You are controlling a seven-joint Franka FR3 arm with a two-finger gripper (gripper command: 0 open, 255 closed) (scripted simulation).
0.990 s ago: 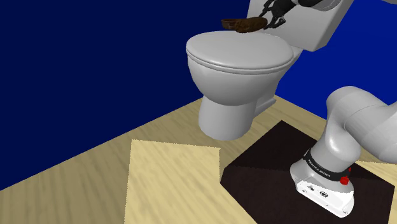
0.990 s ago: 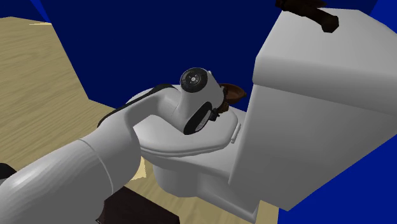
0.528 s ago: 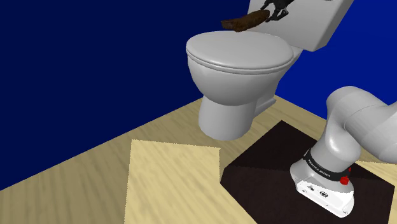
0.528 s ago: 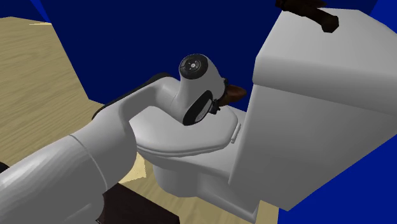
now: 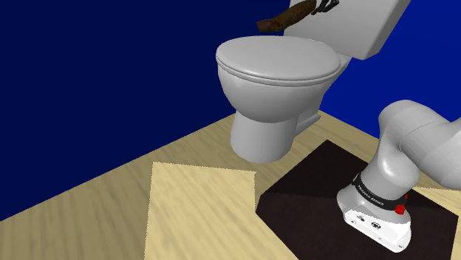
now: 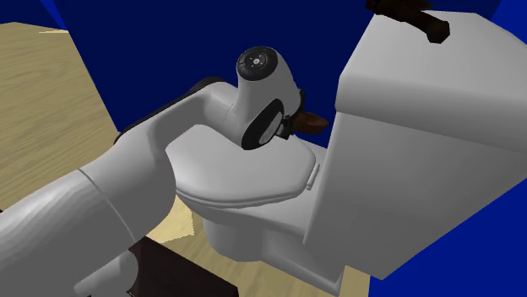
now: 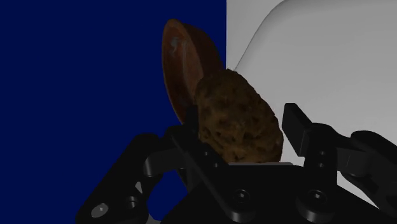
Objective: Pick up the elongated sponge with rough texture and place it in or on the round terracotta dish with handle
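My gripper (image 7: 245,137) is shut on one end of a rough, elongated brown sponge (image 7: 238,118), which sits between the two black fingers. In the shoulder view the sponge (image 5: 284,16) hangs tilted above the back of the toilet lid, its held end higher, with the gripper (image 5: 323,7) at the top edge. Just beyond its far end there is a smooth, round brown bowl-like thing (image 7: 184,57); whether they touch I cannot tell. A dark brown dish with a handle (image 6: 410,15) lies on top of the toilet tank in the second exterior view. My arm (image 6: 253,110) hides most of the gripper there.
A grey toilet with its lid (image 5: 281,63) shut stands against dark blue walls, its tank (image 6: 422,126) close behind the gripper. On the wooden floor lie a pale mat (image 5: 199,210) and a dark mat (image 5: 310,185) under the stand.
The gripper has risen with the sponge, lifting the held end so that the sponge tilts more steeply. The arm's wrist has moved up over the lid.
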